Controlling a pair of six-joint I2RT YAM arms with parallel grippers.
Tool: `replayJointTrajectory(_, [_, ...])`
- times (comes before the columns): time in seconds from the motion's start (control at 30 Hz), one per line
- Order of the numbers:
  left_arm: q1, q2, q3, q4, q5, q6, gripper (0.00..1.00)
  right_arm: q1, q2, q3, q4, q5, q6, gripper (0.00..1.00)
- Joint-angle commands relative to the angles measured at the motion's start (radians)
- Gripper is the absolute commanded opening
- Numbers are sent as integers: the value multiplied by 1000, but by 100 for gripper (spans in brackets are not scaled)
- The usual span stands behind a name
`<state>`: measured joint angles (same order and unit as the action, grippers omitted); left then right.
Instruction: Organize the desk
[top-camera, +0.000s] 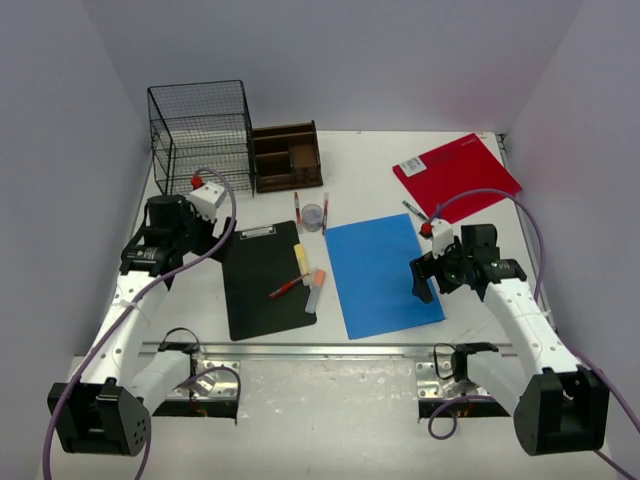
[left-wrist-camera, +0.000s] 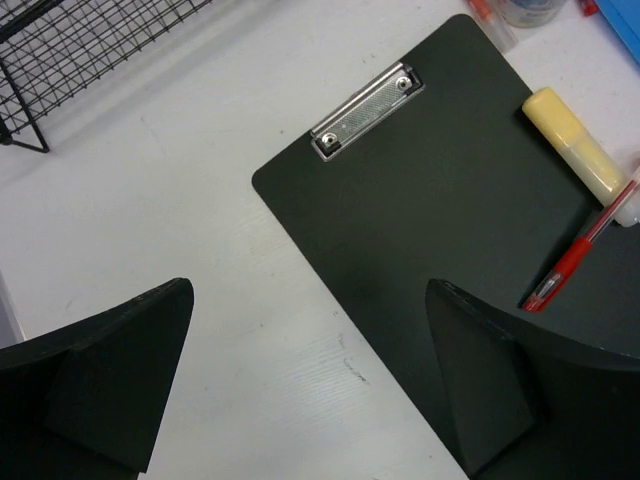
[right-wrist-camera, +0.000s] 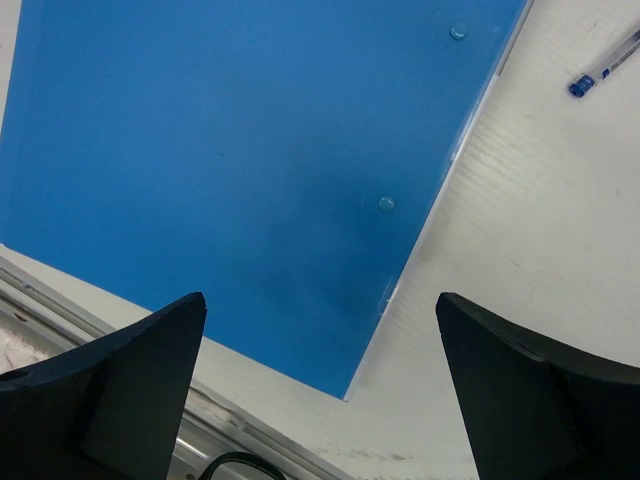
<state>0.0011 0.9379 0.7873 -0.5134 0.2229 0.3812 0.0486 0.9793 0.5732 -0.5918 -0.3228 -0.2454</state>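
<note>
The white desk (top-camera: 365, 160) carries a black clipboard (top-camera: 262, 285) left of centre and a blue folder (top-camera: 380, 275) right of centre. A red pen (top-camera: 287, 288), a yellow highlighter (top-camera: 301, 259) and an orange-capped marker (top-camera: 316, 290) lie on the clipboard. My left gripper (top-camera: 205, 243) is open and empty, and in the left wrist view (left-wrist-camera: 308, 290) it hovers over the clipboard's (left-wrist-camera: 440, 200) left edge. My right gripper (top-camera: 430, 283) is open and empty, and in the right wrist view (right-wrist-camera: 320, 300) it hovers over the blue folder's (right-wrist-camera: 230, 150) near right corner.
A black wire basket (top-camera: 203, 135) and a brown wooden organizer (top-camera: 286, 155) stand at the back left. A red folder (top-camera: 457, 170) lies at the back right with a pen (top-camera: 413, 210) beside it. Two pens (top-camera: 297, 206) and a small clear cup (top-camera: 313, 216) lie mid-desk. A silver rail (top-camera: 330, 349) runs along the front.
</note>
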Motion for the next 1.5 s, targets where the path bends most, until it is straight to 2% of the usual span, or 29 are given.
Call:
replayJointTrajectory(0.0, [-31,-14,-9,38,1,25,100,0,-43,41,48,-79,-60,99])
replayJointTrajectory(0.1, [-33,-7,-1,25,27,17,100,7,-38,89,60,-155,-138,98])
replayJointTrajectory(0.17, [-33,6,10,16,51,-8,100,39,19,165,35,-184,-182,86])
replayJointTrajectory(0.43, [-30,62,90,-36,236,-155,100,395,349,545,-90,-118,-388,72])
replayJointTrajectory(0.53, [-27,59,111,-28,282,-221,100,557,480,672,-135,-83,-450,66])
replayJointTrajectory(0.67, [-10,68,160,-31,297,-316,100,697,672,825,-189,-54,-534,56])
replayJointTrajectory(0.87, [63,61,208,-66,361,-371,100,792,879,943,-177,-15,-610,50])
replayJointTrajectory(0.97, [169,57,223,-78,442,-415,100,815,957,998,-167,-3,-638,49])
replayJointTrajectory(1.1, [384,132,234,-112,717,-422,100,835,1033,1038,-159,9,-672,49])
replayJointTrajectory(1.2, [485,206,226,-132,871,-401,100,848,1059,1044,-139,10,-683,49])
replayJointTrajectory(1.33, [531,228,207,-153,890,-330,100,862,1107,1058,-135,18,-693,49])
replayJointTrajectory(1.47, [531,163,186,-124,838,-329,100,883,1153,1064,-129,27,-698,48])
